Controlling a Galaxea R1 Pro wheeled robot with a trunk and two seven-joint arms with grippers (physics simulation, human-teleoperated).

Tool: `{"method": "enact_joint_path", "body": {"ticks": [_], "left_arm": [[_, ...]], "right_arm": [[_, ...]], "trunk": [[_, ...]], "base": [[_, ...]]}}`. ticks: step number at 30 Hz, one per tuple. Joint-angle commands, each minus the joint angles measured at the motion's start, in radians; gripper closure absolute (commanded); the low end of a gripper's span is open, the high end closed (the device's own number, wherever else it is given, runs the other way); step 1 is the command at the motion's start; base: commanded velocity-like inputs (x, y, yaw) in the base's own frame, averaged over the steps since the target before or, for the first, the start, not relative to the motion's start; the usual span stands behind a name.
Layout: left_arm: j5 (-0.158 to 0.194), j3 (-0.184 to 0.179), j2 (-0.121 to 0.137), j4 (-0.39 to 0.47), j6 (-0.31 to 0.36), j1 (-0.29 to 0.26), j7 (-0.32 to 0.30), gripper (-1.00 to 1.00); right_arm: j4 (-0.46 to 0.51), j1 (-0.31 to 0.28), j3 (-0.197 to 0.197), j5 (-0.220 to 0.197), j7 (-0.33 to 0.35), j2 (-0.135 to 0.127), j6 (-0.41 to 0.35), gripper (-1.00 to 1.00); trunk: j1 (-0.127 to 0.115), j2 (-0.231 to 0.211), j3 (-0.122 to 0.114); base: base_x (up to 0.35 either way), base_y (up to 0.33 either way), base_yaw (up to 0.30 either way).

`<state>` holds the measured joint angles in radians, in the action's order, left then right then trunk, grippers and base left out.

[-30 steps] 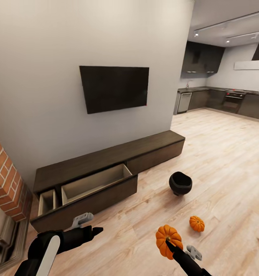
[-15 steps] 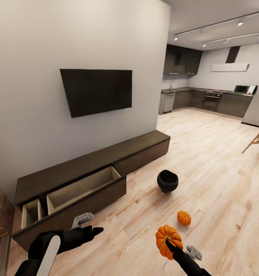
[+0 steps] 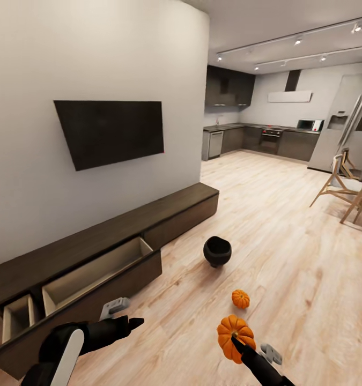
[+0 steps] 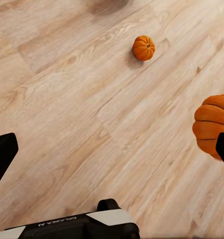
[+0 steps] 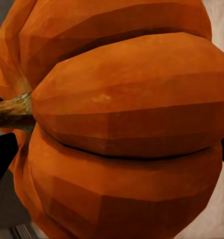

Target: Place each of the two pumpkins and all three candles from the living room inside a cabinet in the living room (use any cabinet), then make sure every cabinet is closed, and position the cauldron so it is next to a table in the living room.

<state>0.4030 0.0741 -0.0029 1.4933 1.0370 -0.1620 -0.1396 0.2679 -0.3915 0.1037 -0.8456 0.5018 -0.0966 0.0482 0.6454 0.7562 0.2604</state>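
Note:
My right gripper (image 3: 237,340) is shut on a bright orange pumpkin (image 3: 235,331), held low in front of me; the same pumpkin (image 5: 122,124) sits between the fingers in the right wrist view. A second, smaller-looking pumpkin (image 3: 240,298) (image 4: 143,48) lies on the wood floor just beyond. Further on stands the black cauldron (image 3: 217,251). The long dark cabinet (image 3: 164,212) runs along the wall, with two pale-lined drawers (image 3: 89,273) pulled out at its left end. My left gripper (image 3: 131,323) (image 4: 112,149) is open and empty over bare floor. The candles are out of view.
A dark TV (image 3: 111,131) hangs on the wall above the cabinet. Wooden chairs (image 3: 344,187) stand at the right. The grey kitchen (image 3: 256,139) and a fridge (image 3: 347,126) are at the back. Wood floor stretches between cabinet and chairs.
The camera has swung to the right: cabinet, cauldron and floor pumpkin slide left in the picture, the brick wall leaves, chairs and fridge come in. Both arms keep their pose.

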Motion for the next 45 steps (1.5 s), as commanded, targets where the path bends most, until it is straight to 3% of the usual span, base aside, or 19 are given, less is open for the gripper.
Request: {"method": "enact_joint_path", "body": {"ticks": [1,11,15,20,31,45], "left_arm": [[-0.008,0.003,0.000,0.001,0.005,-0.001,-0.009,-1.00],[-0.009,0.007,0.000,0.001,0.004,-0.001,-0.008,-1.00],[-0.009,0.009,0.000,0.001,0.004,-0.001,-0.008,-1.00],[-0.009,0.009,0.000,0.001,0.005,-0.001,-0.008,-1.00],[-0.006,0.001,0.000,0.001,0.003,-0.001,-0.010,-1.00],[-0.006,-0.002,0.000,0.001,0.003,-0.001,-0.009,-1.00]], "right_arm": [[-0.005,-0.001,0.008,-0.009,0.003,0.000,0.005,1.00],[-0.018,-0.001,0.008,-0.009,0.003,0.000,0.009,1.00],[-0.018,-0.001,0.008,-0.009,0.003,0.000,0.009,1.00],[-0.018,-0.001,0.008,-0.009,0.003,0.000,0.009,1.00],[-0.018,-0.001,0.008,-0.009,0.006,-0.001,0.009,1.00],[-0.032,-0.001,0.008,-0.008,-0.002,0.000,0.008,1.00]], "trunk": [[-0.004,-0.006,-0.002],[-0.042,-0.076,-0.035],[-0.042,-0.076,-0.035],[-0.061,-0.111,-0.051],[-0.061,-0.111,-0.051],[-0.061,-0.111,-0.051]], "base": [[0.000,0.000,-0.244],[0.000,0.000,-0.249],[0.000,0.000,-0.254],[0.000,0.000,-0.254],[0.016,0.000,-0.242],[0.285,-0.109,-0.018]]}}
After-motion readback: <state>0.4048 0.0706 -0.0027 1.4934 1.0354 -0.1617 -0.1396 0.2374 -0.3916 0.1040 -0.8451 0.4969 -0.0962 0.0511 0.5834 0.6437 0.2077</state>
